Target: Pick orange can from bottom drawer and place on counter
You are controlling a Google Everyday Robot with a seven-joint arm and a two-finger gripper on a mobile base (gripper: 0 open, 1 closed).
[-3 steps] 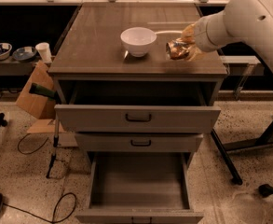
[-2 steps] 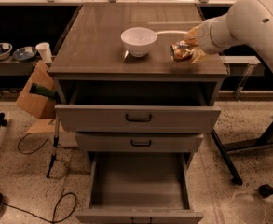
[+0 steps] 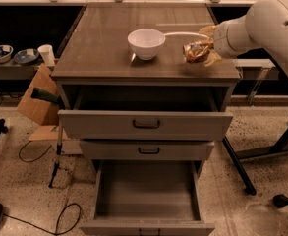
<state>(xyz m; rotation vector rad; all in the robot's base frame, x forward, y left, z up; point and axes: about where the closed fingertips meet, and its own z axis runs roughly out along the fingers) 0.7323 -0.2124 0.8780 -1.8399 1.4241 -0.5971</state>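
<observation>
The orange can (image 3: pixel 196 52) lies on its side, just over the right part of the counter (image 3: pixel 104 43). My gripper (image 3: pixel 206 45) reaches in from the right on a white arm and is opening to let go of the can; its yellowish fingers (image 3: pixel 208 31) show above and below the can. The bottom drawer (image 3: pixel 146 191) is pulled out at the foot of the cabinet, and its plain floor holds nothing.
A white bowl (image 3: pixel 146 43) stands on the counter left of the can. The top drawer (image 3: pixel 146 124) is pulled out, the middle one (image 3: pixel 147 150) less so. Cardboard (image 3: pixel 35 100), cables and cups lie left of the cabinet. Dark stand legs (image 3: pixel 261 151) are at the right.
The gripper with the can has shifted slightly to the right. The drawers and bowl have not moved.
</observation>
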